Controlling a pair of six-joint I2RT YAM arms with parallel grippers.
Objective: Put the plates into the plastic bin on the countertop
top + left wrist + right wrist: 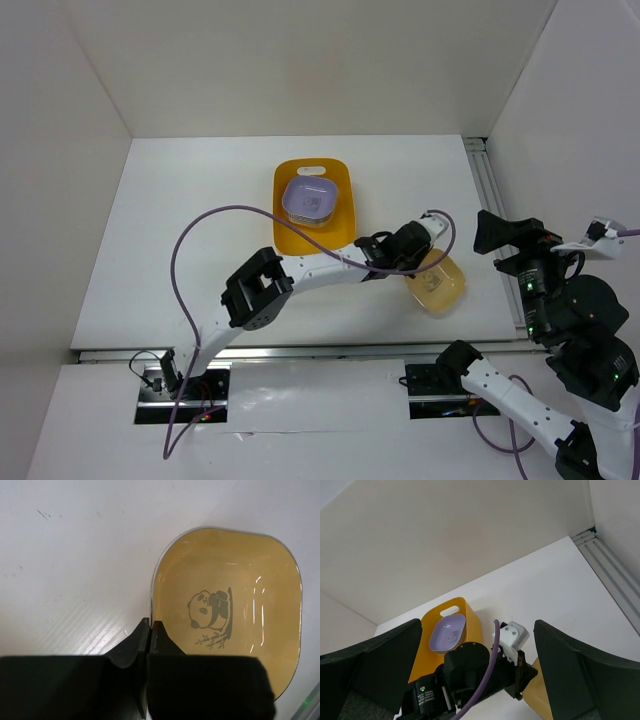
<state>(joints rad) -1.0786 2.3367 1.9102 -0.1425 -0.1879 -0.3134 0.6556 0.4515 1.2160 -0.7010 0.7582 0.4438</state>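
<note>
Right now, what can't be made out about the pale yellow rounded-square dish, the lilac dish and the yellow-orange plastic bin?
- Pale yellow rounded-square dish: left wrist view, near edge hidden behind the left gripper pinching its rim.
- Lilac dish: top view, any centre print too small to read; the pale dish under it mostly hidden.
- Yellow-orange plastic bin: right wrist view, near end hidden behind the left arm.

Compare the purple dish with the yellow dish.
The purple dish lies inside the bin; the yellow dish sits on the countertop outside it. The left tool pinches the yellow dish's rim; nothing touches the purple dish. Both are shallow rounded squares.
</note>
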